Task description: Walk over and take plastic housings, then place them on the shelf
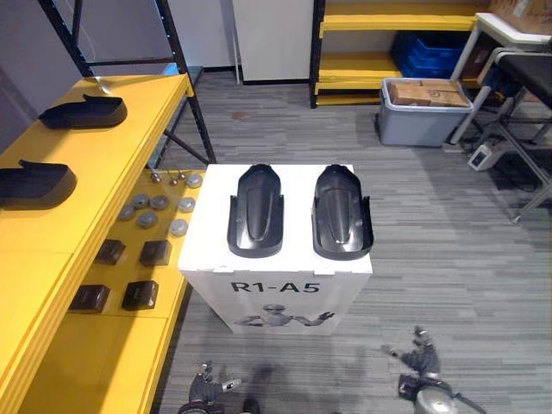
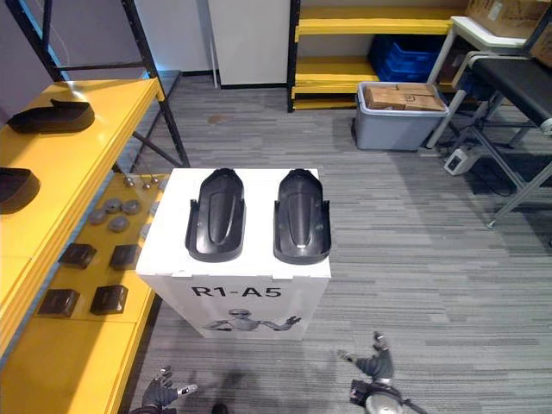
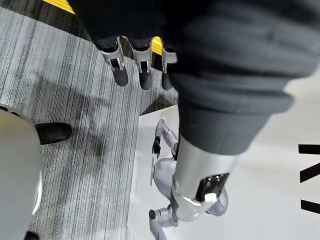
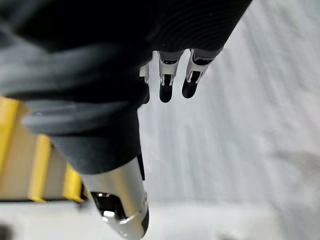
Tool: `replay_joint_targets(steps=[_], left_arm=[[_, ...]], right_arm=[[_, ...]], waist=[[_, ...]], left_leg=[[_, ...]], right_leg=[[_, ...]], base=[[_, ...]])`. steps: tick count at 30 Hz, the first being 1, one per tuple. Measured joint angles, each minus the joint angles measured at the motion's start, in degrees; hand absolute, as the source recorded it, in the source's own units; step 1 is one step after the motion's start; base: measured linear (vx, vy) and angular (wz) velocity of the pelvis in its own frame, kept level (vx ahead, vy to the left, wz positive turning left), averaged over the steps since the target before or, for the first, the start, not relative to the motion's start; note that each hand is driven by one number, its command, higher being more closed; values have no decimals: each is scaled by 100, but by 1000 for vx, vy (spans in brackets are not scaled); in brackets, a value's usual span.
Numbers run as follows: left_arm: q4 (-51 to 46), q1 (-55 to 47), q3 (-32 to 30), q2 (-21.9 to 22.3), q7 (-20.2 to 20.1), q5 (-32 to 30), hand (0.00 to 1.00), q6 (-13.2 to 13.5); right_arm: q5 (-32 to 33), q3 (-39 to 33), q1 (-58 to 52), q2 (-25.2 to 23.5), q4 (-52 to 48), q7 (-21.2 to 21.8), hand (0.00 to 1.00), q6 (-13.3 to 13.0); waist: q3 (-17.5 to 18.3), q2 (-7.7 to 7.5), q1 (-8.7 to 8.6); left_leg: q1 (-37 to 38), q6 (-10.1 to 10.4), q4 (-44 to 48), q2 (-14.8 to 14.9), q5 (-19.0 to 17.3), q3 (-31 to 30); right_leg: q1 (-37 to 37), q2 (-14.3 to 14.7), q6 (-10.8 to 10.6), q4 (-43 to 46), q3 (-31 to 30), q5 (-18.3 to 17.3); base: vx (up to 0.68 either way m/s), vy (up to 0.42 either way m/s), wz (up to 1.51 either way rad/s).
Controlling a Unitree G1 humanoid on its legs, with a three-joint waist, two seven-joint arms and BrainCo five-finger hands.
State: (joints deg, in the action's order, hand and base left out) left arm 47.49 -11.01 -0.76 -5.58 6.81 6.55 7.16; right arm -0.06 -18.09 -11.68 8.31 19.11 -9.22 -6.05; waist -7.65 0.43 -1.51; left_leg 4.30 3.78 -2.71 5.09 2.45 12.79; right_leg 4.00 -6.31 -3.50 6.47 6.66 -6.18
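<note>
Two black plastic housings lie side by side, hollow side up, on a white box (image 1: 276,289) ahead of me: one on the left (image 1: 255,211), one on the right (image 1: 341,211). Two more black housings (image 1: 84,111) (image 1: 34,183) rest on the top level of the yellow shelf (image 1: 95,198) at my left. My left hand (image 1: 205,388) hangs low by the box's near left corner, its fingers (image 3: 142,70) straight and holding nothing. My right hand (image 1: 420,360) hangs low off the box's near right corner, fingers (image 4: 167,80) also straight and bare.
The shelf's lower level carries several grey discs (image 1: 159,211) and small black blocks (image 1: 129,276). A grey bin with cardboard boxes (image 1: 423,108) stands on the carpet at the back right, before a yellow rack (image 1: 388,21). Metal table legs (image 1: 517,129) stand at far right.
</note>
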Motion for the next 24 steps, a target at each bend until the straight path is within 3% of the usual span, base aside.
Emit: replay_joint_targets(steps=[6,13,20,24], left_arm=[[-125,-224,0,-96,-59,0,0,55],[-148,-276,15,-101,-145,0,0,114],[-294,-276,242,-107,-221,43,0,165],[-371,-259,345,-82,-199,139,0,190]], right_arm=[[-380,-347,115,613,-1085,-134,0,-32],[-496,145,1197,1377,-1378,-229,0,-224],[-616,1101,2588,1678,-279,-308,0,-276],[-791,1486,3256,1546,617,-398,0,-111]], waist=[[107,-68,-44],[182,-72,-25],[180,-67,87],[153,-66,246]], left_leg=[[-5,-10,-75,-17,7,78],[-26,-39,-121,-29,31,39],[-118,-74,-219,-64,142,-204],[-142,-89,-219,-94,152,-283]], right_leg=[[-89,3,-5,1,-102,5],[-112,3,-8,-7,-81,9],[-59,-10,12,-104,177,39],[1,-32,26,-185,236,73]], base=[[-3,21,-8],[-19,9,2],[-22,8,18],[-21,20,10]])
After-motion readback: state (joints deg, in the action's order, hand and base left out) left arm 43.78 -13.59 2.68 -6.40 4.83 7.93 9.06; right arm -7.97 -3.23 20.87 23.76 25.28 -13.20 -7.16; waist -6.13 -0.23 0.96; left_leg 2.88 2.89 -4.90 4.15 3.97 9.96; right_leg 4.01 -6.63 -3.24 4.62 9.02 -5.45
